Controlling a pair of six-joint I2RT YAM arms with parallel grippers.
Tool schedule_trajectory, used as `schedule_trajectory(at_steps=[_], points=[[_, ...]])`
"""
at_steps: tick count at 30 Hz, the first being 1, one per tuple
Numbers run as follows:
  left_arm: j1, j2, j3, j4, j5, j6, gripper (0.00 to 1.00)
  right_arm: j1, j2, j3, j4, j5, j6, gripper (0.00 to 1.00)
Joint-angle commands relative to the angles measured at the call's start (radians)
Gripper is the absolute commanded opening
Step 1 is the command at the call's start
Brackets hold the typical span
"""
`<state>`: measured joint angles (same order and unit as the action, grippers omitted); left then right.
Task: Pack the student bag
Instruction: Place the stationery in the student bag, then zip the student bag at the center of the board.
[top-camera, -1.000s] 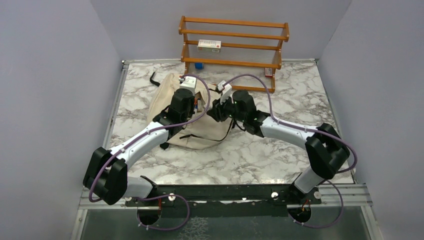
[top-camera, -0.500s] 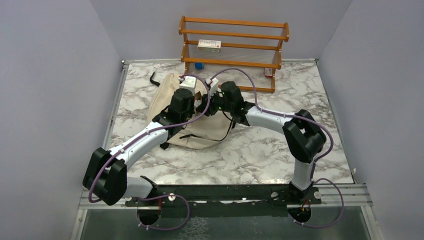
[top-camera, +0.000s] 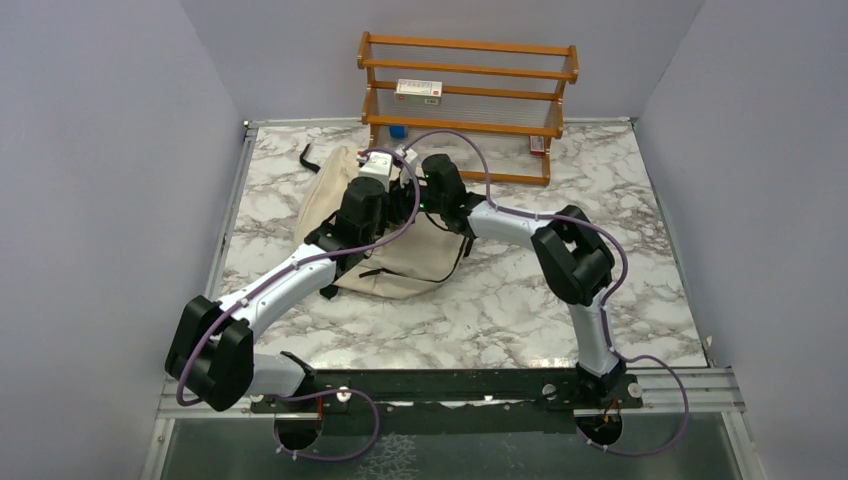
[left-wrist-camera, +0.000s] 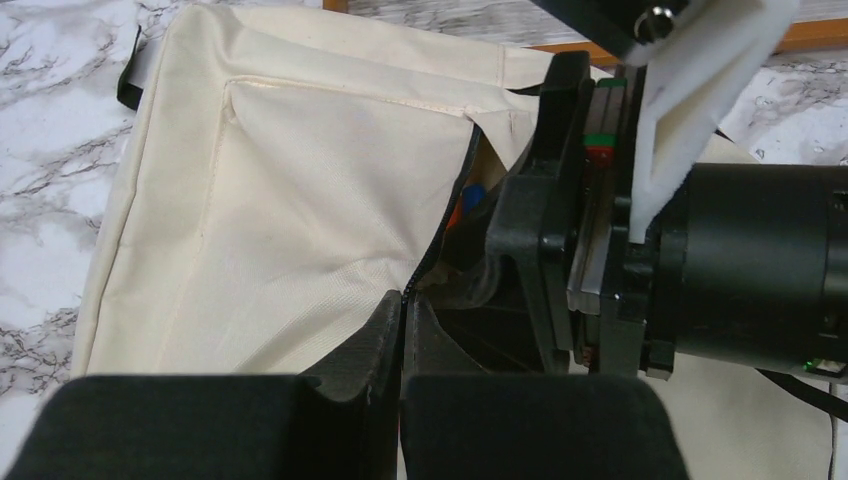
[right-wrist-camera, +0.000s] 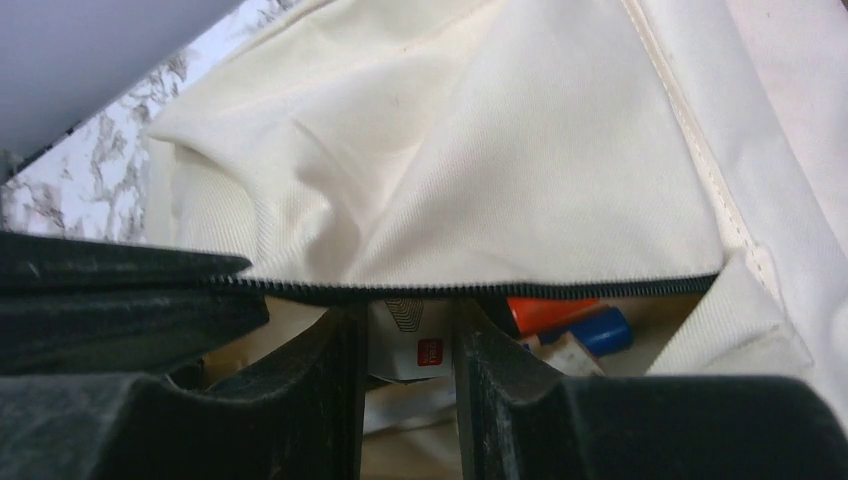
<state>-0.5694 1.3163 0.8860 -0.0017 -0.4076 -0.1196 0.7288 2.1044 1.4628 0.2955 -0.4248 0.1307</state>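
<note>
2 grippers meet at the bag's mouth. The left gripper (left-wrist-camera: 403, 325) is pinched together on the zipper edge of the student bag (left-wrist-camera: 280, 200). The right gripper (right-wrist-camera: 410, 385) stands slightly apart around a white card (right-wrist-camera: 415, 345), grip unclear. The bag lies on the marble table (top-camera: 500, 300), before a wooden rack (top-camera: 468, 85).

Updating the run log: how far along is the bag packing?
Done: student bag unzipped, orange and blue items inside. In hand: left hand pinches the zipper edge open; right hand at the mouth, white packet between its fingers. Left, likely: the box on the wooden rack, then zipping shut.
</note>
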Motion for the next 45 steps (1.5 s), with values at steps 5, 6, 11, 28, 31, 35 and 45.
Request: schedule_trajectory(at_steps=[5, 6, 11, 28, 31, 35, 45], points=[[0.002, -0.039, 0.021, 0.029, 0.015, -0.011, 0.00, -0.003, 0.044, 0.085, 0.069, -0.080, 0.059, 0.53], [0.003, -0.038, 0.021, 0.029, 0.015, -0.011, 0.00, -0.003, 0.039, 0.080, 0.071, -0.080, 0.060, 0.56], [0.003, -0.037, 0.021, 0.029, 0.011, -0.008, 0.00, -0.007, -0.018, 0.017, 0.086, -0.056, 0.059, 0.62], [0.002, -0.014, 0.022, 0.029, 0.032, -0.017, 0.00, -0.085, -0.493, -0.397, -0.043, 0.348, 0.152, 0.64], [0.002, -0.006, 0.021, 0.028, 0.057, -0.028, 0.00, -0.116, -0.506, -0.398, -0.109, 0.328, 0.235, 0.64], [0.002, 0.005, 0.019, 0.020, 0.116, -0.048, 0.00, -0.143, -0.487, -0.378, -0.154, 0.257, 0.298, 0.63], [0.002, 0.100, 0.050, -0.069, 0.327, -0.076, 0.00, -0.157, -0.482, -0.386, -0.123, 0.177, 0.292, 0.60]])
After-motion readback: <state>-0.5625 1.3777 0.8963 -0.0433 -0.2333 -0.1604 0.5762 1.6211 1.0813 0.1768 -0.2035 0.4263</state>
